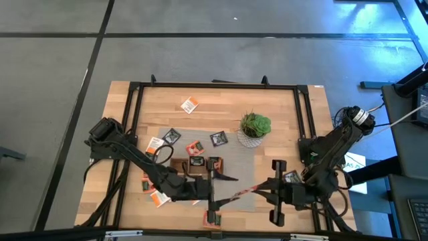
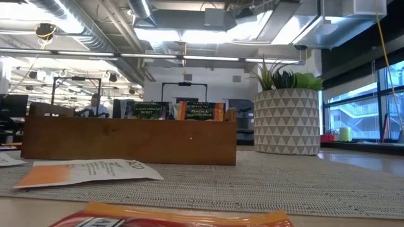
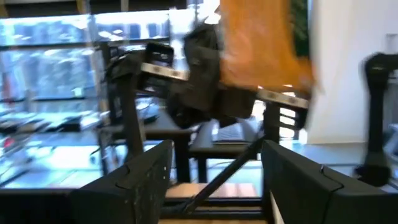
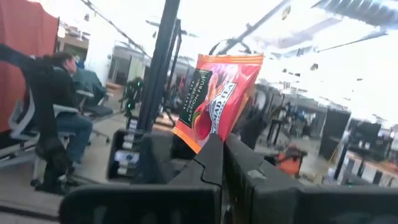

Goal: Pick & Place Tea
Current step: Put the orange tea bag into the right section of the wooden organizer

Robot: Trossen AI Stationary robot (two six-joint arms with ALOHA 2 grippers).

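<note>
Right gripper pinches a red-orange sachet; left gripper wide, empty. Tray beside them holds two; several sachets left on counter.

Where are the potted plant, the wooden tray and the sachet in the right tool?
potted plant [image 2: 287, 120]: low view, patterned pot.
wooden tray [image 2: 129, 140]: low view, front wall.
red-orange sachet [image 4: 219, 102]: right wrist view, printed face.

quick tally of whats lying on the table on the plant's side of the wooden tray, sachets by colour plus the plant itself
white-and-orange sachets: 2
dark sachets: 2
red-orange sachet: 1
potted plant: 1
total: 6
</note>
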